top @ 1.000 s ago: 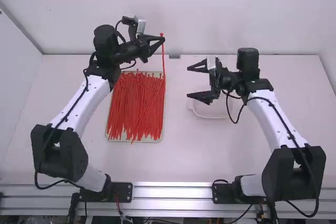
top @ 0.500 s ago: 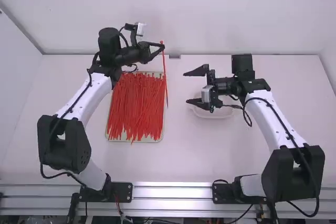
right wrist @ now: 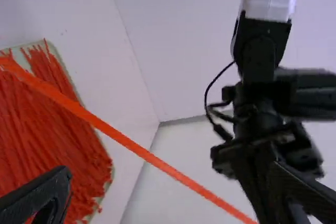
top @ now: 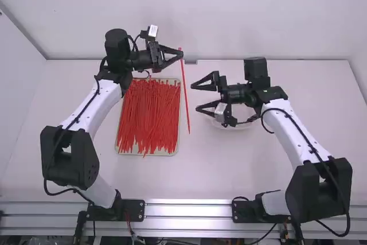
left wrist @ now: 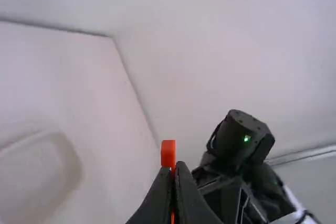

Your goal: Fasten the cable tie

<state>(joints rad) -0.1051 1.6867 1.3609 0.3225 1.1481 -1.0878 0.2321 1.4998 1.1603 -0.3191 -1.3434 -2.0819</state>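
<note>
Nearest the arms' bases, at nine o'clock from the table's [top: 269, 164] middle, lies a flat tray [top: 127, 152] heaped with a pile of red cable ties [top: 149, 113]. At three o'clock from the tray sits a clear shallow dish [top: 223, 123], partly under the right arm. Above the dish's nine o'clock rim hangs the right gripper [top: 195, 98], turned toward the tray with its fingers [right wrist: 37, 195] spread wide and holding nothing. Just beside those open fingertips, at their nine o'clock, a single cable tie [top: 184, 93] hangs almost upright along the tray's three o'clock edge. Its lower tip is beside the tray's near corner, and whether it touches the table cannot be told. Farthest off, at eleven o'clock by the table's back edge, the left gripper [top: 179, 54] is raised above the tray's far end. Its fingers [left wrist: 181, 187] are clenched on the tie just below the small square head, which pokes up past the fingertips.
</note>
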